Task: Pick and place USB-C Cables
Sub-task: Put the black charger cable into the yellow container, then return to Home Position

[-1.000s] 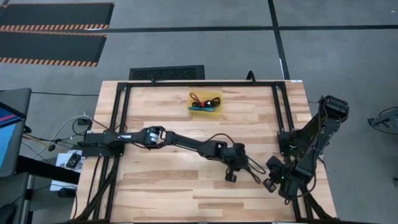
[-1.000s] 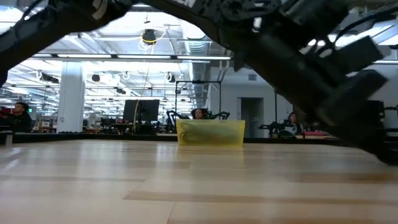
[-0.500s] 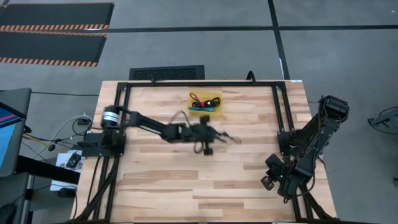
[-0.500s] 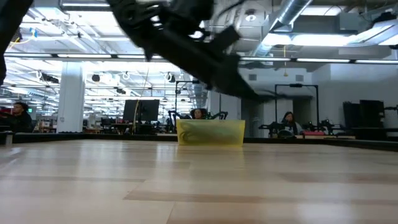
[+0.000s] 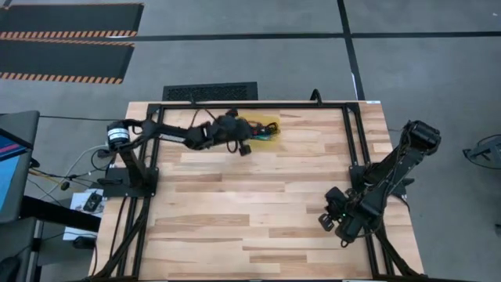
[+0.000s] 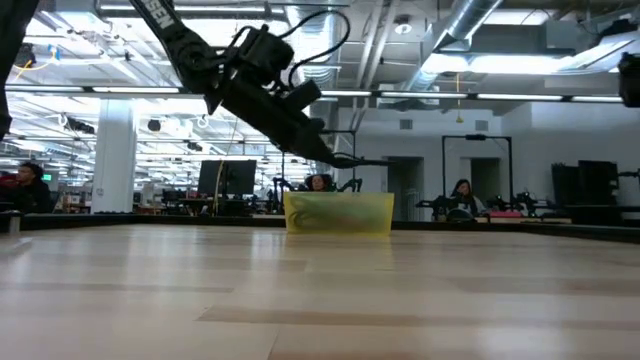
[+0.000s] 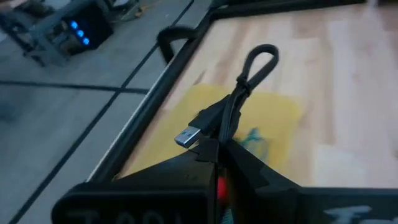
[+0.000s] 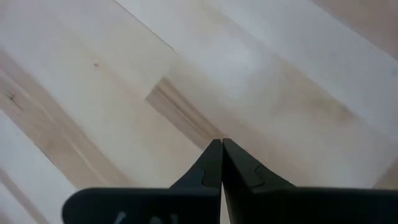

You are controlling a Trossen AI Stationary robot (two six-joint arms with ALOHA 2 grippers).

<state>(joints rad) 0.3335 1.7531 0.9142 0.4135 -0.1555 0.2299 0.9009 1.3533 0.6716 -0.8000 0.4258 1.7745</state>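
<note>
My left gripper (image 7: 214,152) is shut on a black USB-C cable (image 7: 239,93) and hovers at the left edge of the yellow tray (image 5: 270,125) by the table's far edge. Seen from table height, the left gripper (image 6: 325,152) is above the tray (image 6: 338,214), and the cable (image 6: 365,160) sticks out level over it. Red and light blue cords (image 5: 262,135) lie in the tray. My right gripper (image 8: 222,144) is shut and empty, low over bare wood near the table's right near corner (image 5: 329,223). My left gripper pinches the folded black cable between its two fingers, close behind the silver plug (image 7: 186,135). The doubled strands run forward past the fingertips and end in a small loop (image 7: 261,59). The cable is lifted clear and sticks out roughly level above the yellow tray.
A black metal frame (image 5: 254,104) runs along the table's far edge and down both sides (image 5: 356,149). Bare wood (image 5: 250,211) fills the table's middle and near part. People and desks show in the room beyond the table (image 6: 462,190).
My left arm has swung from the table's near middle toward the far edge and to the left, carrying the black cable lifted clear to the yellow tray. My right gripper has shifted a little toward the table's left.
</note>
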